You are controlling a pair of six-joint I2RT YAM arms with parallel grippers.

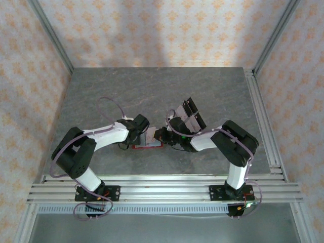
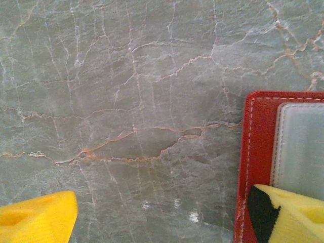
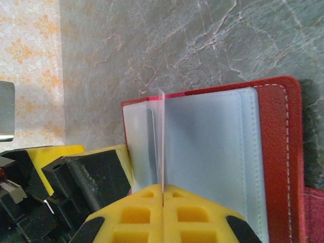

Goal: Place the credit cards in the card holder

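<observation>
The red card holder [image 1: 147,146] lies open on the grey marble table between the two arms, its pale grey pockets [image 3: 212,142] facing up. My right gripper [image 3: 163,195] is shut on a thin pale credit card [image 3: 162,142], seen edge-on and standing upright over the holder's [image 3: 276,152] fold. My left gripper [image 2: 162,223] is open. Its right finger [image 2: 288,215] rests on the holder's [image 2: 258,142] left edge; its left finger [image 2: 38,217] is over bare table. Several more credit cards [image 1: 190,114] with black bands lie fanned just behind my right gripper [image 1: 159,135].
Aluminium rails run along the table's near edge [image 1: 162,187] and its right side [image 1: 263,121]. Patterned walls close in the back and both sides. Bare marble [image 1: 152,91] stretches behind the arms.
</observation>
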